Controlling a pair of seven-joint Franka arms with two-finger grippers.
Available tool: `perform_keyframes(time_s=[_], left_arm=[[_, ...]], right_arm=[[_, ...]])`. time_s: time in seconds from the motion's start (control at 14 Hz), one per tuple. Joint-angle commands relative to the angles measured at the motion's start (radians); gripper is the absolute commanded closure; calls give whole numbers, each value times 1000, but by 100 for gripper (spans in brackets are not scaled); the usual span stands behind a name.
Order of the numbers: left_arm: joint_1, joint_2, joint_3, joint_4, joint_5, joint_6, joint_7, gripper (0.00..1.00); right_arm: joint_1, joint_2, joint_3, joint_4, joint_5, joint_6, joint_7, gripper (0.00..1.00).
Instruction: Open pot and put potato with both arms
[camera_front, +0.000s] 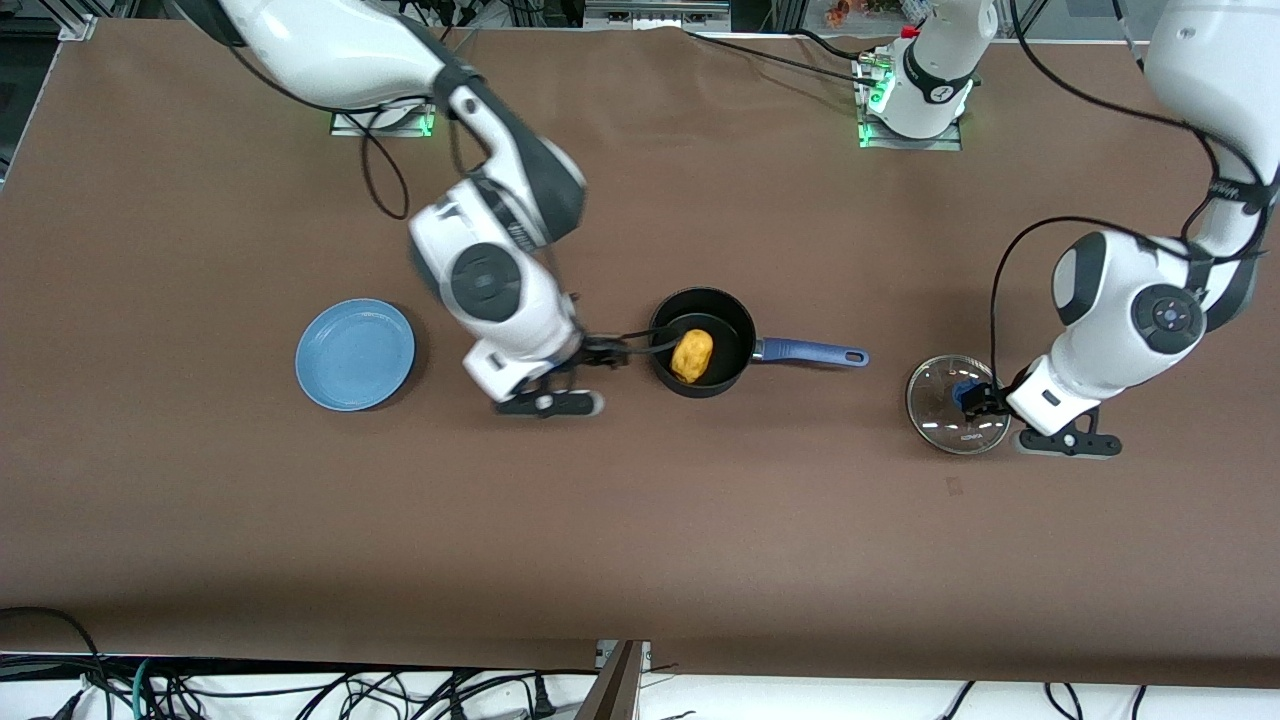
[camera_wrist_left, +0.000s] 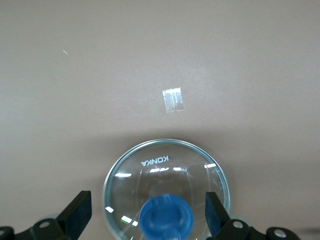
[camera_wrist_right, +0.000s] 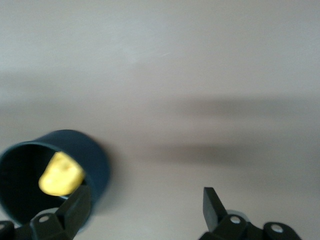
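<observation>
Table (camera_front: 640, 560): brown surface; wide bare areas lie nearer the front camera than both grippers, and between pot and lid.
Right arm (camera_front: 500, 290): comes from the base at the right arm's end, elbow raised, wrist bent down toward the pot.
Left arm (camera_front: 1130, 310): comes from the base at the left arm's end, forearm folded down, wrist low beside the lid.
Pot (camera_front: 702, 342): black, uncovered, standing on the table below and beside the right gripper, toward the left arm's end from it. Blue handle (camera_front: 810, 352) points away from that gripper, toward the lid.
Plate (camera_front: 355, 354): blue, flat on the table, near the right gripper on the side away from the pot, apart from it.
Lid (camera_front: 957, 405): glass, metal-rimmed, lying flat on the table under the left gripper, well apart from the pot.
Right gripper (camera_front: 628, 352): beside the pot, well above its rim; jaws spread wide, holding nothing. In the right wrist view (camera_wrist_right: 145, 205) one finger overlaps the pot wall, the other is over bare table.
Left gripper (camera_front: 975, 395): over the lid; jaws spread wide, one on each side of the knob (camera_wrist_left: 166, 216), not touching it.
Potato (camera_front: 691, 356): yellow-orange, lying inside the pot, below and beside the right gripper.
Tape (camera_wrist_left: 173, 100): small pale patch on the table near the lid edge.
</observation>
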Motion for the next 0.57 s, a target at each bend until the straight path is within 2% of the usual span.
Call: perform_keyframes(time_s=[0.0, 0.21, 0.36, 0.5], left_arm=[[8, -179, -41, -21, -21, -139, 14, 0], [5, -316, -64, 5, -131, -297, 16, 0], [5, -335, -105, 94, -135, -449, 16, 0], [2, -335, -115, 186, -135, -573, 16, 0]], right_arm=[[-88, -59, 14, -8, -45, -122, -114, 0], [-150, -125, 16, -9, -143, -269, -218, 0], [-219, -155, 17, -11, -151, -325, -315, 0], [-279, -218, 16, -34, -153, -345, -424, 0]])
